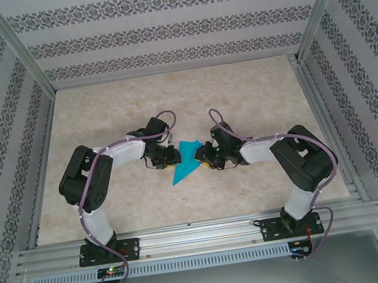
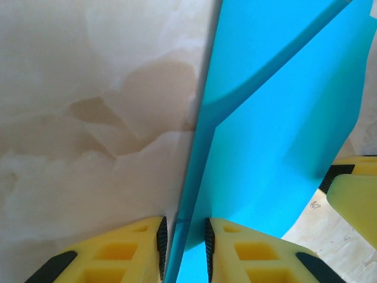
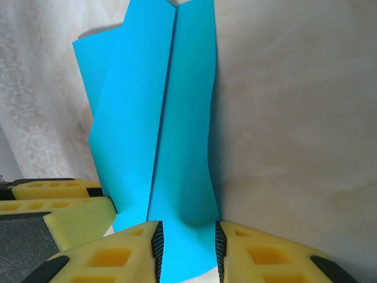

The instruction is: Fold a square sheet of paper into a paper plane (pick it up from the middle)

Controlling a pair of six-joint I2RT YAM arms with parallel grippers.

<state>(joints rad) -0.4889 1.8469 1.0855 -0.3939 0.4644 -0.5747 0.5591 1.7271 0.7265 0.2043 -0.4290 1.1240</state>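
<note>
Turquoise paper [image 2: 277, 118] runs between fingers of left hand [image 2: 184, 236] and right hand [image 3: 187, 236].

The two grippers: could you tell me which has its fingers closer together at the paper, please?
The left gripper: its pads narrowly flank a folded edge of the paper; on the right gripper they sit wider, over a broader strip.

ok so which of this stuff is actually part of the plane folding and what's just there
In the job: paper, partly folded; left gripper and right gripper, fingers either side of it.
Just there: table; metal frame; patterned walls.
</note>
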